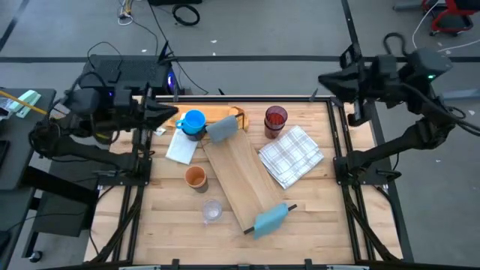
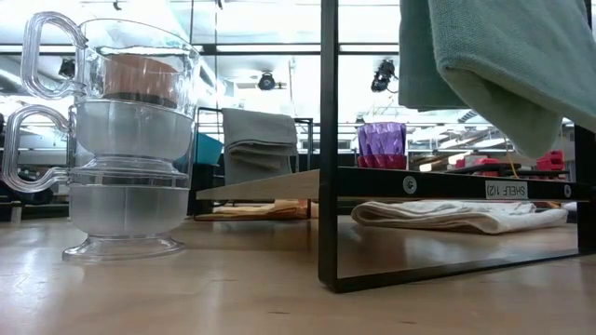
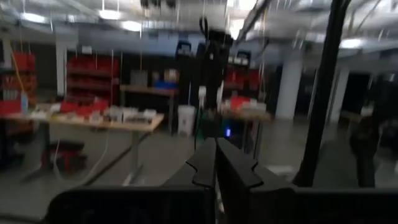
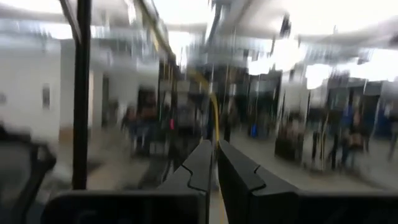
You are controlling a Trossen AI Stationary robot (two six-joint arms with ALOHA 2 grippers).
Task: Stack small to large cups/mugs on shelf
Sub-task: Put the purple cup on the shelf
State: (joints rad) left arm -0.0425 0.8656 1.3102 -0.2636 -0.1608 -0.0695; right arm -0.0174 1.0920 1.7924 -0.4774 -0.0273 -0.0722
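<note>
Several cups lay spread over the table: a blue mug (image 1: 193, 121) nested on a darker one at about eleven o'clock from the table's middle, a purple tumbler (image 1: 276, 118) at one o'clock, an orange cup (image 1: 195, 177) at nine o'clock, and clear glasses (image 1: 212, 211) at seven o'clock. The shelf (image 1: 238, 180) ran slantwise through the centre, from eleven o'clock down to five.

Handling, as a judgement: the clear glasses looked thin, slick and breakable, best pinched at the rim wall or the handle; the orange cup seemed light and stiff, safe to take by its lip.

Both pincers sat pulled back, empty and closed finger to finger: the left gripper (image 3: 216, 163) near the table's ten o'clock corner, the right gripper (image 4: 215, 163) beyond the two o'clock corner.

Only the low view revealed that the clear glasses (image 2: 126, 140) were already stacked, handles aligned, with the orange cup behind showing through the top one; overhead they read as a single glass. The wrist views showed only the room.
</note>
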